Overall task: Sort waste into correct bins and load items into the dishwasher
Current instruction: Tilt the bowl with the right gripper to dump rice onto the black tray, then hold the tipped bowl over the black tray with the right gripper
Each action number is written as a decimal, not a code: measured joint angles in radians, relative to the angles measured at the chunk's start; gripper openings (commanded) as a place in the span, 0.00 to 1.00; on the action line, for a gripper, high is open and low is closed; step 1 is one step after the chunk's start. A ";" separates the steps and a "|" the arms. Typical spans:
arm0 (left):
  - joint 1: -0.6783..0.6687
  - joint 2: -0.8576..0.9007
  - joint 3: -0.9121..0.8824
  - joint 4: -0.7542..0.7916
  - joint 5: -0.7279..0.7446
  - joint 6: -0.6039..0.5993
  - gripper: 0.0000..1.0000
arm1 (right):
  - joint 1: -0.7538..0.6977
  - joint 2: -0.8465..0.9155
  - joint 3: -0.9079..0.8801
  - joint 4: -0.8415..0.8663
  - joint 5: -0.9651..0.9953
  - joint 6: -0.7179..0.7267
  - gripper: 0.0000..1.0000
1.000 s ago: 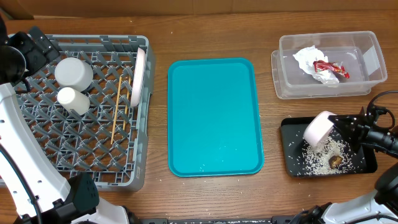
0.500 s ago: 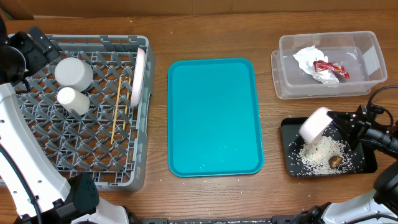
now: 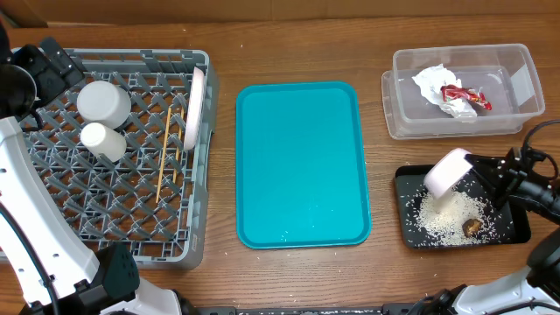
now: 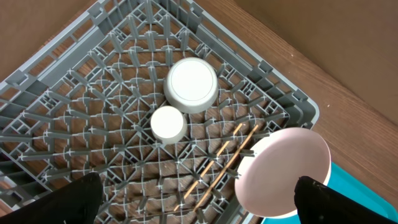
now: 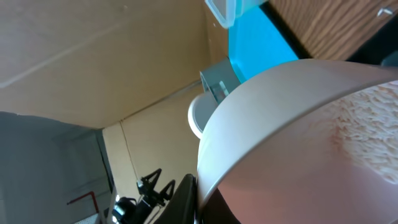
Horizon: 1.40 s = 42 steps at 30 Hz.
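Observation:
My right gripper (image 3: 479, 174) is shut on the rim of a white bowl (image 3: 444, 172), tipped on its side over the black tray (image 3: 516, 229). White rice grains (image 3: 444, 216) and a brown food scrap (image 3: 472, 225) lie in that tray. In the right wrist view the bowl (image 5: 298, 130) fills the lower right of the frame. The clear tub (image 3: 512, 118) holds a crumpled napkin (image 3: 429, 81) and a red-and-white wrapper (image 3: 464, 94). The grey dish rack (image 3: 52, 219) holds a white bowl (image 3: 103, 101), a small cup (image 3: 102, 140), chopsticks (image 3: 168, 150) and an upright plate (image 3: 193, 109). My left gripper (image 4: 199, 202) is open above the rack (image 4: 81, 99).
A flat teal tray (image 3: 302, 162) lies in the middle of the wooden table. The left arm's base stands at the front left, the right arm's at the front right.
The tipped bowl has shifted slightly up over the black tray, and more rice now lies heaped under it. The left arm has not moved.

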 measured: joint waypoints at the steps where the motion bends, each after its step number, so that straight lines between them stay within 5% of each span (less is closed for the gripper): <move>1: 0.000 0.000 0.000 0.000 0.000 0.000 1.00 | -0.003 0.000 0.000 -0.005 0.000 0.001 0.04; 42: 0.000 0.000 0.000 0.000 0.000 0.000 1.00 | -0.003 0.000 0.000 -0.016 -0.151 0.103 0.03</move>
